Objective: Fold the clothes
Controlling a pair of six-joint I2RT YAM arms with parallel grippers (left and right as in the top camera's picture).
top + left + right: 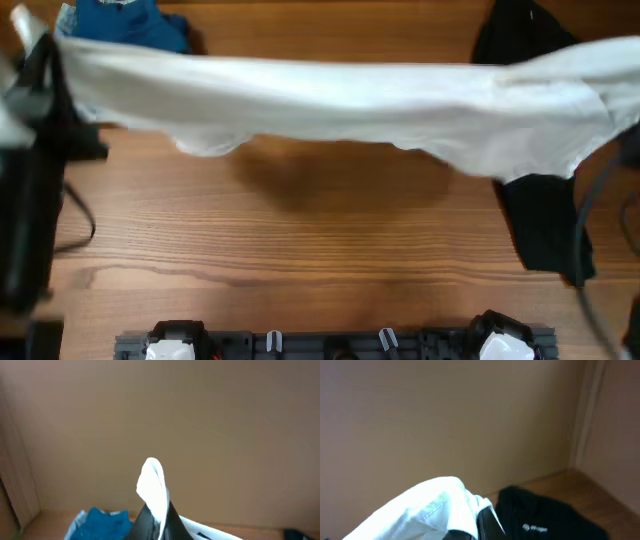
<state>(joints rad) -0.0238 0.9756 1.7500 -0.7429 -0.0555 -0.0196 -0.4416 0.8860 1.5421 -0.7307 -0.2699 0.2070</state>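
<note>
Overhead | white T-shirt (330,100) stretched aloft | long axis runs left-right

A robot test bench, most likely in a lab or workshop. From overhead, a wood-grain table (300,240) fills the view. A dark mounting rail (300,347) with two black-and-white arm bases (178,340) is fixed along its near edge. A black robot arm (30,170) and a loose cable (80,215) stand at the left side. The wrist views show plain tan panels (200,425) walling in the table's far side and meeting a side panel (615,435) at a corner. A white shirt (330,100) hangs stretched above the table, with a blue garment (125,25) and a black shirt (545,225) lying near the back.
</note>
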